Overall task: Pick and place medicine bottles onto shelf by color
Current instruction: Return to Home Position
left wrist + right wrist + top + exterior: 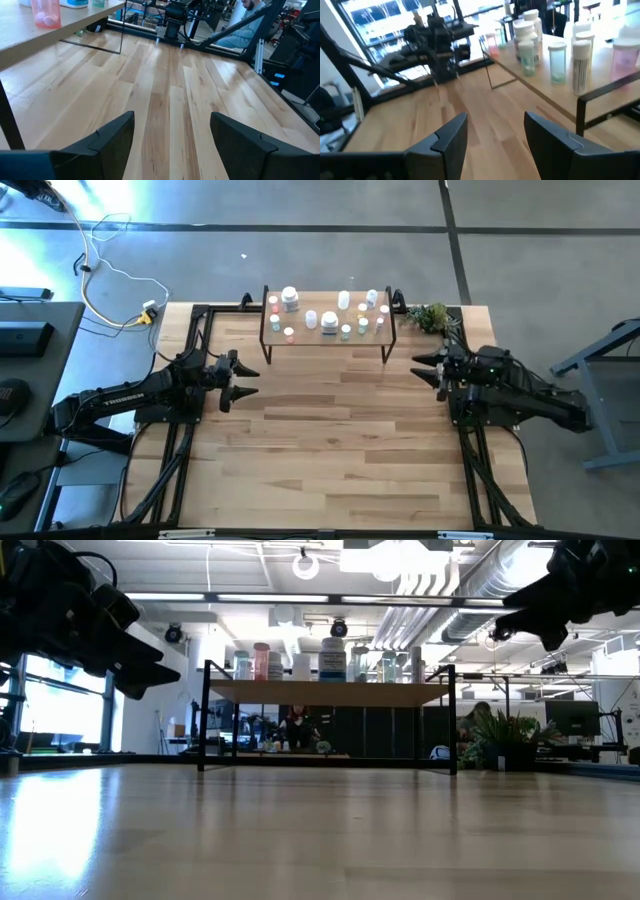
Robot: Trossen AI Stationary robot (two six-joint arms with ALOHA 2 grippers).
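on your wooden counter (330,440) the medicine bottles (329,320) stand on the shelf (312,300), so left jaws and right jaws hang open, empty, parked at opposite sides.

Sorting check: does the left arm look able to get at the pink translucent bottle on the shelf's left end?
Probably yes: the open left pincer hangs near the light-wood shelf's left end, nothing between it and the pink translucent bottle.
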